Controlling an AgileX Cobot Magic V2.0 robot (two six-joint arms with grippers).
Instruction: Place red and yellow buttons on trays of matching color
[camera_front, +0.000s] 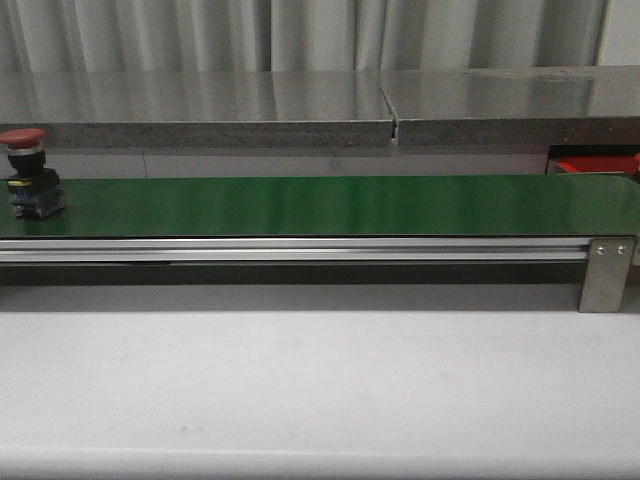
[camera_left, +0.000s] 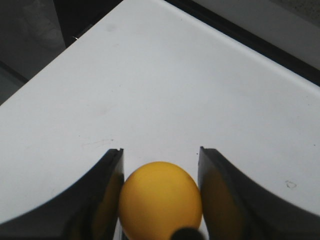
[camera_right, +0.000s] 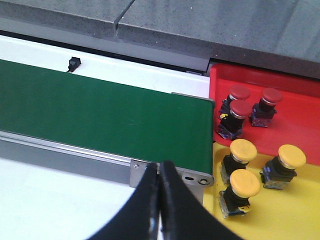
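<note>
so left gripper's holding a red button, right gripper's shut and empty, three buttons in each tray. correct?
Not quite: the button in the left gripper is yellow, not red, as the left wrist view shows. The rest holds: the right gripper is shut and empty, with three buttons each in the red tray and yellow tray.

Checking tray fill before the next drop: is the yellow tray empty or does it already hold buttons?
Not empty. The yellow tray already holds three yellow buttons, all standing upright, caps up, in the right wrist view.
</note>
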